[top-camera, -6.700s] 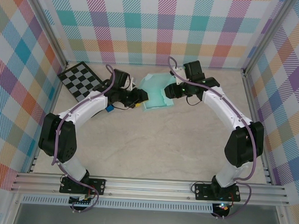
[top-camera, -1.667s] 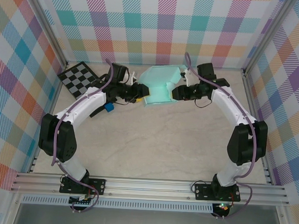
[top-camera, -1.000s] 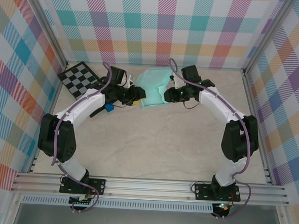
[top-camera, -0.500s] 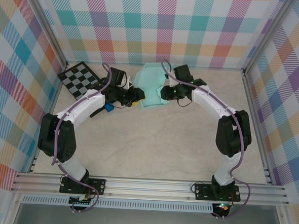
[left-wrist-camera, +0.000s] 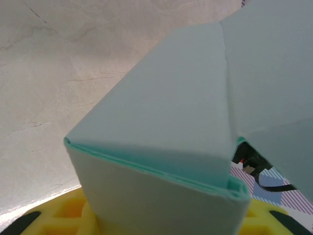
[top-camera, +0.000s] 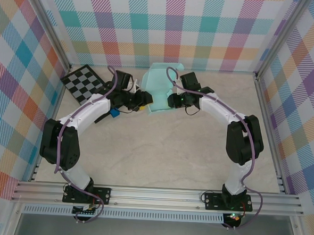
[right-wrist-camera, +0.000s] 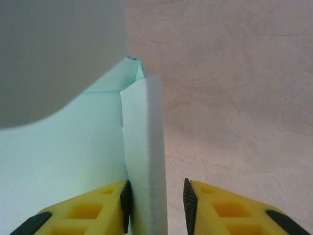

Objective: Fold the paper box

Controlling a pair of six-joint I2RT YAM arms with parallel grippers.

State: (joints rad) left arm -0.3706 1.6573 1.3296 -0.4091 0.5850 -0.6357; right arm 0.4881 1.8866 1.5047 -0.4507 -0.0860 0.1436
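Observation:
The pale mint paper box (top-camera: pixel 160 86) is held up above the back middle of the table, partly formed, with a flap raised at its far side. My left gripper (top-camera: pixel 147 100) is at its left side. In the left wrist view a box wall (left-wrist-camera: pixel 161 112) covers the jaws, with yellow fingers (left-wrist-camera: pixel 54 218) showing below it, so its state is hidden. My right gripper (top-camera: pixel 170 101) is at the box's right side. It is open around an upright wall (right-wrist-camera: pixel 144 161): the left pad touches the card and the right pad (right-wrist-camera: pixel 189 203) stands a little apart.
A black-and-white checkerboard (top-camera: pixel 84 84) lies at the back left. A small blue cube (top-camera: pixel 115 113) rests under the left forearm. Plaid walls enclose the table, and an aluminium rail (top-camera: pixel 157 195) runs along the near edge.
My right gripper has moved down at the box's right wall, and the box's far flap has swung up and leftward. The left gripper has barely moved.

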